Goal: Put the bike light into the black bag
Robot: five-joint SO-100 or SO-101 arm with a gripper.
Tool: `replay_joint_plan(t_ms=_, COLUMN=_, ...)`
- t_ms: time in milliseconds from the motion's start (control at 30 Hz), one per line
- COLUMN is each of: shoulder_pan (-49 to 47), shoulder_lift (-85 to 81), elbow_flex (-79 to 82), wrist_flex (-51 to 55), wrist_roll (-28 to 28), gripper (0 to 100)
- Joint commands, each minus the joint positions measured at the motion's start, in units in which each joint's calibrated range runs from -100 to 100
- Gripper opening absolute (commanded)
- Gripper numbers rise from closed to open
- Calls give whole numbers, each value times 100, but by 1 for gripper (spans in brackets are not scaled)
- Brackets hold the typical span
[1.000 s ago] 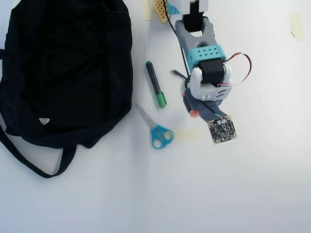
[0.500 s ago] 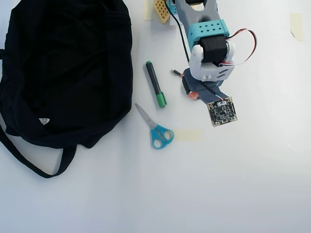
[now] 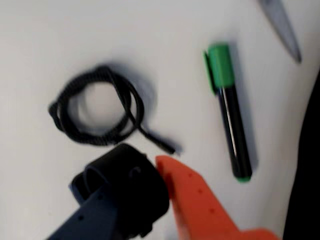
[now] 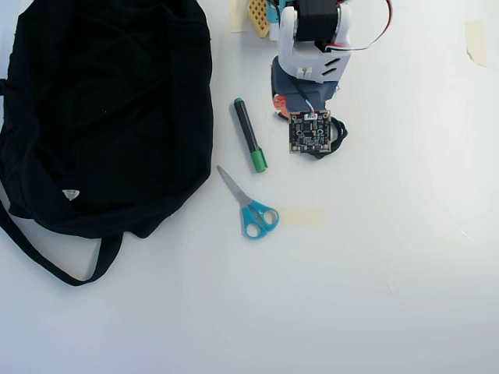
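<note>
One black bag (image 4: 109, 109) fills the upper left of the overhead view on a white table (image 4: 374, 280). To its right lie one pair of blue-handled scissors (image 4: 251, 209) and one green-capped marker (image 4: 249, 135). In the wrist view, one coiled black cable (image 3: 97, 107) lies above the gripper (image 3: 150, 172). Its orange finger (image 3: 192, 200) and dark blue finger (image 3: 92, 215) are pressed against the single bike light (image 3: 127, 187), pinching it just beside the cable's loose end.
</note>
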Motion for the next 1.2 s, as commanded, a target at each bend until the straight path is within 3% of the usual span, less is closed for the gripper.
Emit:
replay_joint_plan(t_ms=0, shoulder_pan=-22, shoulder_lift=-510, elbow_flex=110, wrist_flex=137, wrist_roll=-25, gripper=2)
replay_joint_plan(t_ms=433, shoulder_pan=285, shoulder_lift=-1979, elbow_flex=1646, wrist_flex=137, wrist_roll=-88, gripper=2)
replay_joint_plan(t_ms=1167, shoulder_pan=3733, shoulder_lift=-1954, elbow_flex=1080, wrist_flex=68, wrist_roll=-209, gripper=2)
